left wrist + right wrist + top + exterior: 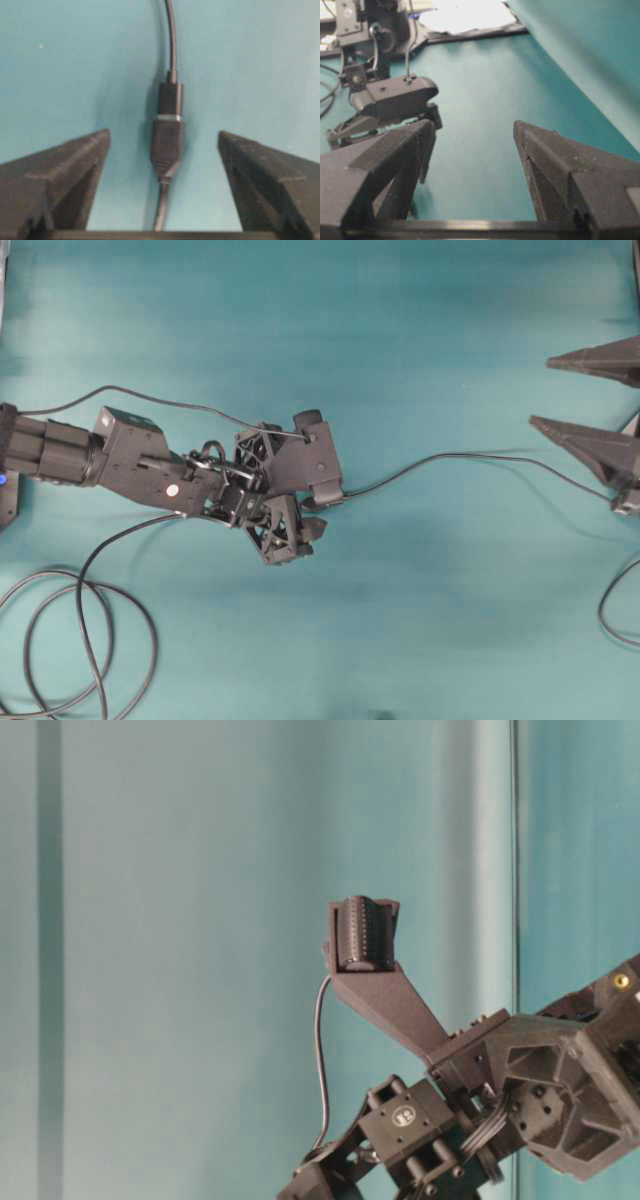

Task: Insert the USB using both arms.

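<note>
The USB [171, 97] lies on the teal table, its thin dark cable [172, 35] running away from me. It is pushed into the thicker socket end [168, 142], and only a narrow silvery band shows between them. My left gripper [164, 132] is open, one finger on each side of the joined connector with clear gaps and no contact. From overhead the left gripper [316, 478] sits at centre left, its wrist camera covering most of the connector [325, 502]. My right gripper [540, 392] is open and empty at the far right edge, well away from the connector.
The thin cable [450, 456] crosses the table to the right arm's side. The thicker cable lies in loops [90, 640] at the bottom left. In the right wrist view, the left arm [395, 97] shows beyond the right gripper [474, 125].
</note>
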